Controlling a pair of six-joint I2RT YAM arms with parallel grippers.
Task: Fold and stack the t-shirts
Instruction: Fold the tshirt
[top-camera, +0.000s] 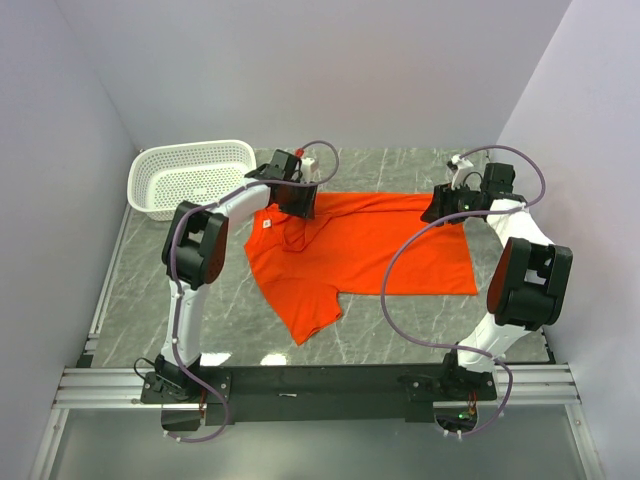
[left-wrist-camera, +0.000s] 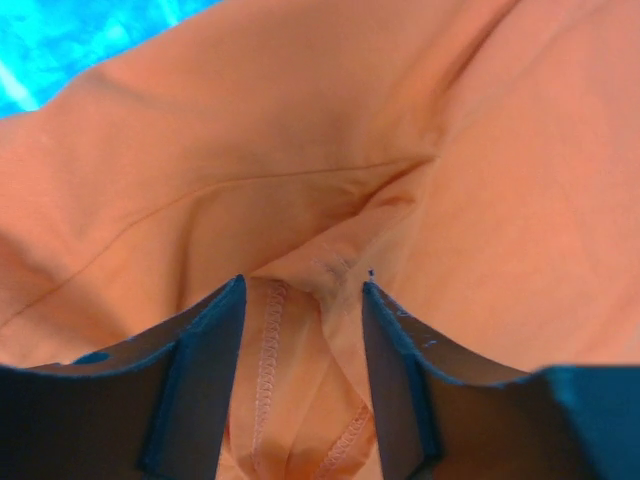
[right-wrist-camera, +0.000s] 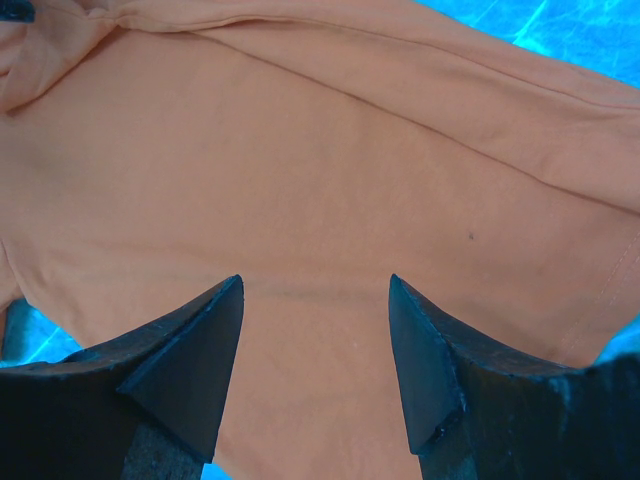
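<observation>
Lying flat across the middle of the grey marbled worktop (top-camera: 200, 320) is the bright orange-red t-shirt (top-camera: 370, 250), turned sideways with its small white neck label (top-camera: 265, 224) toward the left and one short sleeve (top-camera: 310, 320) pointing at the near edge. The left gripper (top-camera: 292, 196) is low over the shirt's far left corner, close to the neck. In the left wrist view its fingers (left-wrist-camera: 205, 370) are spread, and a stitched, rumpled fold of the cloth (left-wrist-camera: 350, 130) sits in the gap without being clamped. The right gripper (top-camera: 446, 205) is over the far right corner of the shirt. In the right wrist view its fingers (right-wrist-camera: 190, 350) are likewise spread wide above smooth cloth (right-wrist-camera: 300, 170), with the hem edge running along the right. A white perforated basket (top-camera: 190, 178) stands at the far left corner of the worktop, apart from the shirt.
</observation>
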